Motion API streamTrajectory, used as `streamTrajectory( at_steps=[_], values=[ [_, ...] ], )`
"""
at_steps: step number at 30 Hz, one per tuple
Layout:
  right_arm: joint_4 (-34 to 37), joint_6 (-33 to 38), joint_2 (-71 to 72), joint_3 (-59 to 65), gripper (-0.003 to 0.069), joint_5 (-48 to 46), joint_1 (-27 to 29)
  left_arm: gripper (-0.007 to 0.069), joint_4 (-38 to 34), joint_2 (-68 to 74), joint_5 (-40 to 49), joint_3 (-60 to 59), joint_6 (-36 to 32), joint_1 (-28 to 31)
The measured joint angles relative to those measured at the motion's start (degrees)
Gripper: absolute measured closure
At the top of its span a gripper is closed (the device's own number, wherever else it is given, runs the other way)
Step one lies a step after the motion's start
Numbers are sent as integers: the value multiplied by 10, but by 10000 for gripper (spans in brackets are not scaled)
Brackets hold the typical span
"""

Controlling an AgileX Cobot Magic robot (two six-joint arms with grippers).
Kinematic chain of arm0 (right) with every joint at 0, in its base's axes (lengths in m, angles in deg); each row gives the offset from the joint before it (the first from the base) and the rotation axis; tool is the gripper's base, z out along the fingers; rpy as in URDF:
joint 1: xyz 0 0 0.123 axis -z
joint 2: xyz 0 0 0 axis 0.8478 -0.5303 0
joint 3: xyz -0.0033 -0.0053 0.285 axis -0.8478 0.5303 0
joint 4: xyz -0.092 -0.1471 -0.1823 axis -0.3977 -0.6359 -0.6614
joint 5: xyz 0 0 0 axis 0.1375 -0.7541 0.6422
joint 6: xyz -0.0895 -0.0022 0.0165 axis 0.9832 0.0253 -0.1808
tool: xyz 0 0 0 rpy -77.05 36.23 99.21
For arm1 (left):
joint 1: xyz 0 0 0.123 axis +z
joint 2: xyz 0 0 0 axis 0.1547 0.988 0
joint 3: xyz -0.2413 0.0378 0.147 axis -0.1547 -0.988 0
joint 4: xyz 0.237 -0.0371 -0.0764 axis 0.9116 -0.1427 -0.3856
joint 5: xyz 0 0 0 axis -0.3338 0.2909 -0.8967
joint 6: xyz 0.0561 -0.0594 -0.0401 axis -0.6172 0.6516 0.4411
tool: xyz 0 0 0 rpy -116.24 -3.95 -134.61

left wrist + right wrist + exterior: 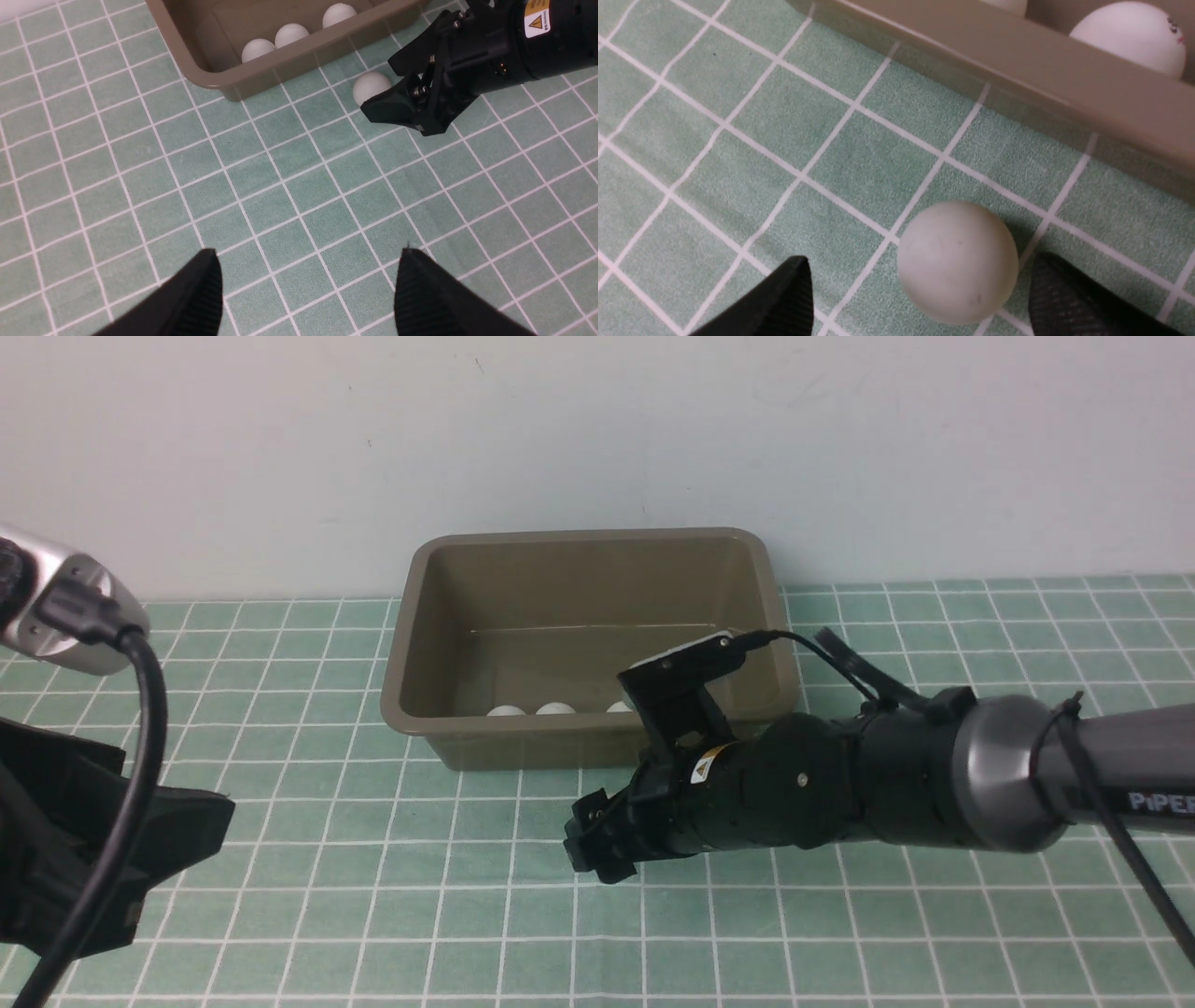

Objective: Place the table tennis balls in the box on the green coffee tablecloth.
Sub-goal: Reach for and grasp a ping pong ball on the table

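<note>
The olive-brown box (411, 709) stands on the green coffee tablecloth (327, 896), against the wall. Three table tennis balls (556, 708) lie along its near wall, also seen in the left wrist view (291, 34). A fourth ball (957, 261) rests on the cloth just in front of the box. My right gripper (920, 261) is open and low over the cloth. The ball sits between its fingers, close to one finger (1064, 298) and apart from the other. In the front view that gripper (593, 845) hides this ball. My left gripper (308, 254) is open and empty above bare cloth.
The white wall rises right behind the box. My right arm (934, 784) reaches across from the right, in front of the box's near right corner. My left arm (93, 840) with its cable stays at the left edge.
</note>
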Motion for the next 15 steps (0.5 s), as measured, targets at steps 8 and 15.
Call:
streamTrajectory(
  at_steps=[8, 15],
  values=[
    [1, 1, -23, -1, 99, 26, 0, 178, 0, 0, 0, 0, 0, 0],
    [3, 1, -28, -1, 99, 48, 0, 178, 0, 0, 0, 0, 0, 0]
  ],
)
